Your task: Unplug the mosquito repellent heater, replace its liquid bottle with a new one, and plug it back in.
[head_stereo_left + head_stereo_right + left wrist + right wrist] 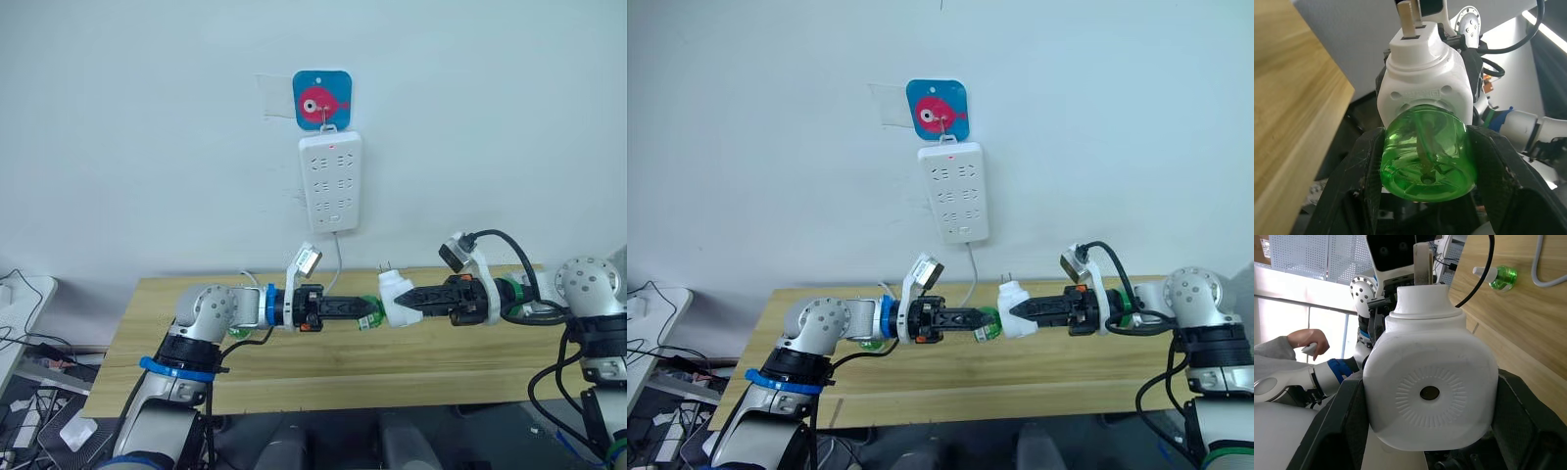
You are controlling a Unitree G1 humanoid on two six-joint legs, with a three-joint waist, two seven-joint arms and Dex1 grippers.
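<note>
The green liquid bottle (369, 313) is mostly hidden between the left gripper (364, 308) and the heater (397, 298). At nine o'clock in the right wrist view, a person's hand (1307, 342) holds something too small to identify.

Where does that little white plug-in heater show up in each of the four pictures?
Left eye: heater mid-air between both tools, below the power strip.
Right eye: heater centre, under the strip.
Left wrist: upper centre, above the green bottle.
Right wrist: fills the centre.
Shared landmark: its plug prongs.

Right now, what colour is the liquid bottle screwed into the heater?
Translucent green bottle, clearest in the left wrist view.
</note>
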